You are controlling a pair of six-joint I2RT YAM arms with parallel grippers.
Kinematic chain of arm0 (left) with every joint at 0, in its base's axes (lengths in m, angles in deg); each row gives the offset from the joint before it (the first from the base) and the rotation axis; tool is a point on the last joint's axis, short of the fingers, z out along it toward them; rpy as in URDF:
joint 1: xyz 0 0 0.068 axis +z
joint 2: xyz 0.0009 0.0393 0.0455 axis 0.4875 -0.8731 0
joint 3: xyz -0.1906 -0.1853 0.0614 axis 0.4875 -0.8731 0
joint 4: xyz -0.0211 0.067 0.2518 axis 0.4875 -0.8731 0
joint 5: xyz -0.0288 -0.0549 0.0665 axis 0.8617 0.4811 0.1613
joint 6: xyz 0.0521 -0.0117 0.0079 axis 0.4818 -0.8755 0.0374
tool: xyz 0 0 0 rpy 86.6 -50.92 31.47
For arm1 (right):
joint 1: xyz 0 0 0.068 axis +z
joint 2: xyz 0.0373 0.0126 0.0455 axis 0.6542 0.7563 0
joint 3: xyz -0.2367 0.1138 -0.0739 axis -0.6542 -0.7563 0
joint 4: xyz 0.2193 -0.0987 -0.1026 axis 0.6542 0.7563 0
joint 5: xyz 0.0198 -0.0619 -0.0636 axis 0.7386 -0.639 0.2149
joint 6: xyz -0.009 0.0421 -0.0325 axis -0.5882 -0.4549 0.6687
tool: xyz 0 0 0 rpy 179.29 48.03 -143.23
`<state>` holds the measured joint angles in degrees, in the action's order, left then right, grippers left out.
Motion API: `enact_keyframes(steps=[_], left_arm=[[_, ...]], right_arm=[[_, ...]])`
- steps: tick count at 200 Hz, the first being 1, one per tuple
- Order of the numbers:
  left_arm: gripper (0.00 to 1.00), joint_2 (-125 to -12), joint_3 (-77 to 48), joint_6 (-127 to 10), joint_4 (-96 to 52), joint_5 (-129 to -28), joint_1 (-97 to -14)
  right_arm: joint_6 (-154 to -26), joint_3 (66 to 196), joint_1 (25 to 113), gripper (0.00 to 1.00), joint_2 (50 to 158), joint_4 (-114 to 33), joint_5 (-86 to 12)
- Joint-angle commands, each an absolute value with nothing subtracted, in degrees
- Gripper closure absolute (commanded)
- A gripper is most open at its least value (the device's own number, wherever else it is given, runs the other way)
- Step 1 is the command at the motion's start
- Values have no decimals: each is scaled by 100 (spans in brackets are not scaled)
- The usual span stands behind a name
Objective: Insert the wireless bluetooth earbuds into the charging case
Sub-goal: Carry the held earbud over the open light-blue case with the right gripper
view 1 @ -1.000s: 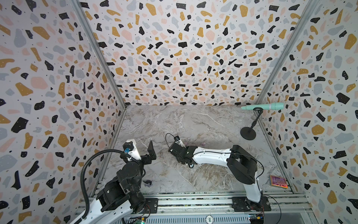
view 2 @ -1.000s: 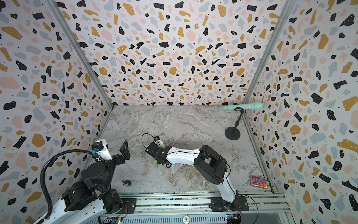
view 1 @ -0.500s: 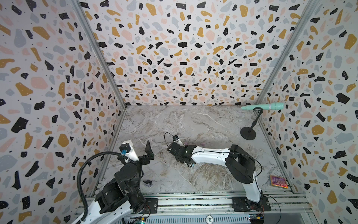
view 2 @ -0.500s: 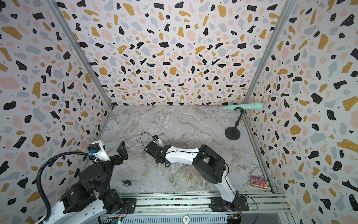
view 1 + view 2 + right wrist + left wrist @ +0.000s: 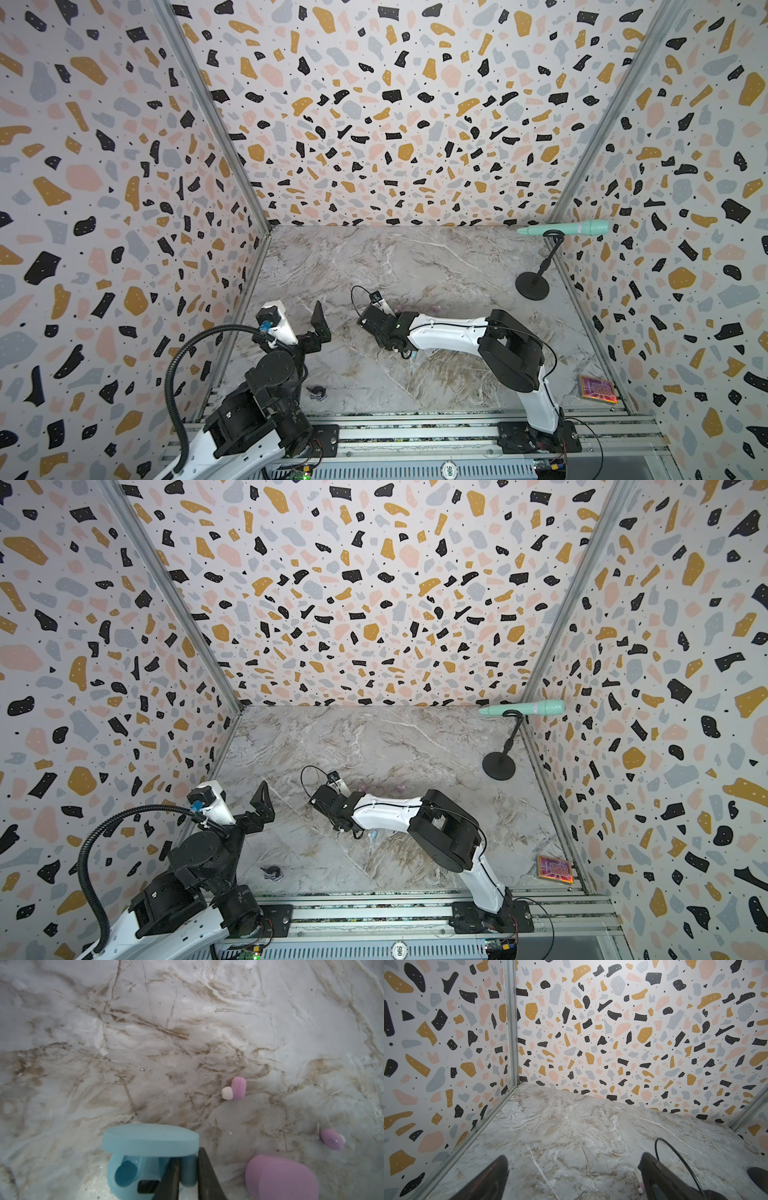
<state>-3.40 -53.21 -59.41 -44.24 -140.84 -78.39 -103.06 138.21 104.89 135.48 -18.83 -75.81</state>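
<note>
Fingers (image 5: 207, 1176) of right gripper (image 5: 188, 1154) clenched on glossy pale-blue earbud (image 5: 188, 1172) in open blue case (image 5: 149, 1138). Left gripper (image 5: 574, 1156) splayed, empty. Pink earbud (image 5: 398, 308) at right gripper's 12 o'clock.

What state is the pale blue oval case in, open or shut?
Open. The pale blue oval charging case has its lid raised, exposing a small blue earbud seated in one well.

The tabletop's (image 5: 395, 257) far half is left bare. Its far right corner is taken by a microphone stand (image 5: 533, 284); the middle is blocked by the right arm (image 5: 449, 332), blue case (image 5: 145, 1142) and pink case (image 5: 280, 1178).
</note>
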Motion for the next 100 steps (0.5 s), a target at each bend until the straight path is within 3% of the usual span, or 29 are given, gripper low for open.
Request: enact_keyframes(steps=[1,100], left_arm=[[0,-316,-5401,-5890,-4202,-14092,-7814],[0,-334,-5419,-5855,-4175,-13995,-7816]], right_arm=[[-10289,13920,10512,84,13501,-1845,-7663],[-10290,13937,10577,79,13553,-1794,-7720]])
